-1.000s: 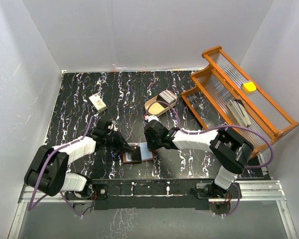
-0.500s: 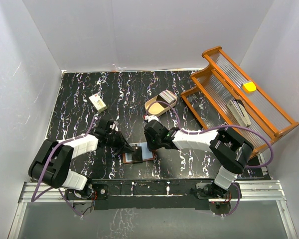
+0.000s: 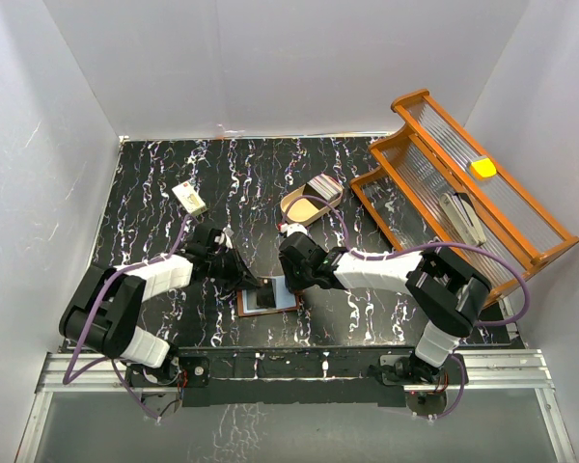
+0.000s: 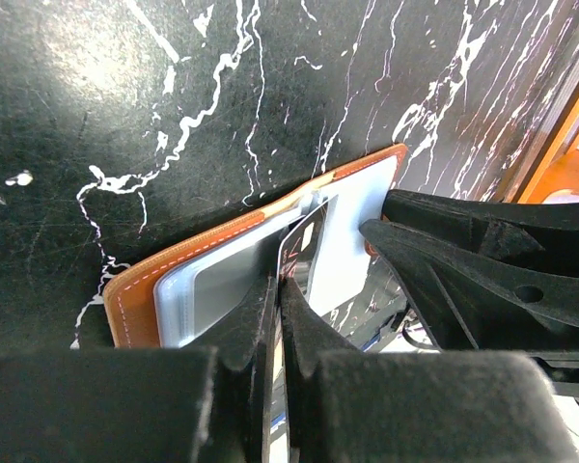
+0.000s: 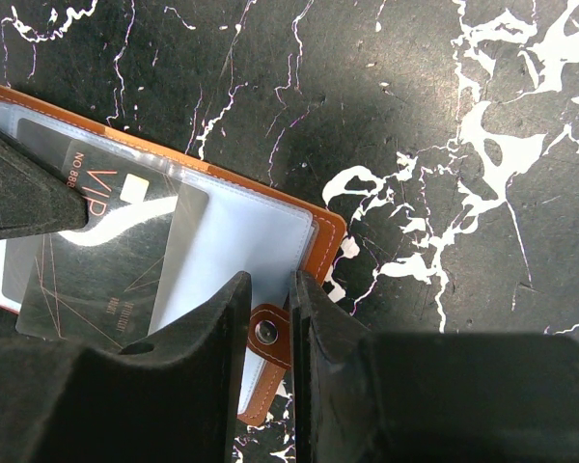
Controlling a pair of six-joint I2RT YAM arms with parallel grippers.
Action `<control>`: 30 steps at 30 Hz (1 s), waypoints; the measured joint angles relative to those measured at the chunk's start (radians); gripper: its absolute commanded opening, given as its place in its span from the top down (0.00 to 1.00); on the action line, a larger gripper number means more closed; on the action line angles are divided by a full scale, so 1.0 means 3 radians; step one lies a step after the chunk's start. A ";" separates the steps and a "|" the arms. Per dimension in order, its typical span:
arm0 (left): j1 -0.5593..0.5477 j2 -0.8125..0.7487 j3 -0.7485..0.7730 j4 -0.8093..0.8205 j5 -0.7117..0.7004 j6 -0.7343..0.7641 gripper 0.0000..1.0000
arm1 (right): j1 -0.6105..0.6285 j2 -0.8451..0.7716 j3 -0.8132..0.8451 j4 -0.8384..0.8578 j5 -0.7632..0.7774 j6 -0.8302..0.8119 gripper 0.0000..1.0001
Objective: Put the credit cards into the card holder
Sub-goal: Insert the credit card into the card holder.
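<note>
The brown card holder (image 3: 288,308) lies open on the black table near the front edge, grey-blue lining up. My left gripper (image 3: 255,283) is shut on one dark credit card (image 4: 296,247), held edge-on with its far end in the holder's lining (image 4: 217,280). In the right wrist view that card (image 5: 106,260) reads "VIP" and lies over the left pocket. My right gripper (image 5: 267,328) is closed narrow around the holder's snap tab (image 5: 270,333) at its right edge. The remaining stack of cards (image 3: 323,187) rests in the oval tray.
A beige oval tray (image 3: 300,206) sits behind the holder. A small cream block (image 3: 189,198) lies at the back left. An orange slatted rack (image 3: 417,154) with a yellow object (image 3: 482,168) stands at the right. White walls enclose the table.
My left gripper has shifted slightly right toward the holder with the card. The right arm and the holder have stayed put.
</note>
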 measured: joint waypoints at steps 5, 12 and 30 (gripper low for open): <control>0.0000 0.0003 -0.0064 0.0181 0.0028 -0.0065 1.00 | 0.0000 0.0000 0.0000 0.0001 0.0001 0.0003 0.79; 0.0000 -0.0001 -0.0340 0.0670 0.0084 -0.0367 1.00 | -0.0005 -0.0003 -0.0006 0.0013 -0.0003 0.0104 0.79; -0.0097 -0.0320 -0.0323 0.0443 -0.0209 -0.0378 0.60 | -0.0013 -0.0310 -0.0158 0.0061 -0.0189 0.0451 0.67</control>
